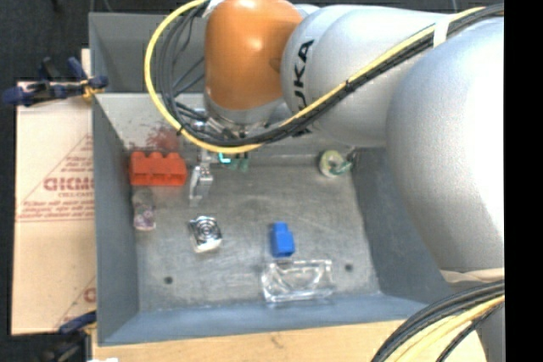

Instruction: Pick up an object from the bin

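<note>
The end effector hangs low in the far-left part of the grey metal bin, under the arm's orange cover. I cannot tell how far open it is, and nothing shows in its grip. Just to its left lies an orange-red studded plastic brick, probably the pick; nearer sits a crumpled silver metal piece. Closing off-centre could shove the brick toward the left wall rather than grip it.
</note>
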Controlling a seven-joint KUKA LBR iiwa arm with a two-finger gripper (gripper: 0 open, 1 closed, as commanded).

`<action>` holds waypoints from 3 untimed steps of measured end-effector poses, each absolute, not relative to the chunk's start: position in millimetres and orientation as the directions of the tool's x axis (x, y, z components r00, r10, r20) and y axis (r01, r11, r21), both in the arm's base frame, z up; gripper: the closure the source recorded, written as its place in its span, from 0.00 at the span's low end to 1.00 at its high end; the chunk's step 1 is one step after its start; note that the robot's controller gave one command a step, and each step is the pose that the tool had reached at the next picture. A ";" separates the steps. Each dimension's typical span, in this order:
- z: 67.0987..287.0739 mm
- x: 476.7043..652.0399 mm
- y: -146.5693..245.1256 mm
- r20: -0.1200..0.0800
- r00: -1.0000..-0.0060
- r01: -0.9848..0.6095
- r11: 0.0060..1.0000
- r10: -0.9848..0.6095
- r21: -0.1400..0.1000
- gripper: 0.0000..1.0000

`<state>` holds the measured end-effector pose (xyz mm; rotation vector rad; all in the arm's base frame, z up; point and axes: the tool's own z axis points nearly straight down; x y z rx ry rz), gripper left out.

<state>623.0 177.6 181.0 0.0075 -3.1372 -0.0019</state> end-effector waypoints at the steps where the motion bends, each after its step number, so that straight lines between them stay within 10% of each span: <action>1: 84.3 573.2 150.2 -0.008 -0.973 -0.231 0.973 -0.231 0.001 0.00; 3: 119.2 572.2 137.3 -0.006 -0.832 -0.555 0.832 -0.555 -0.002 0.00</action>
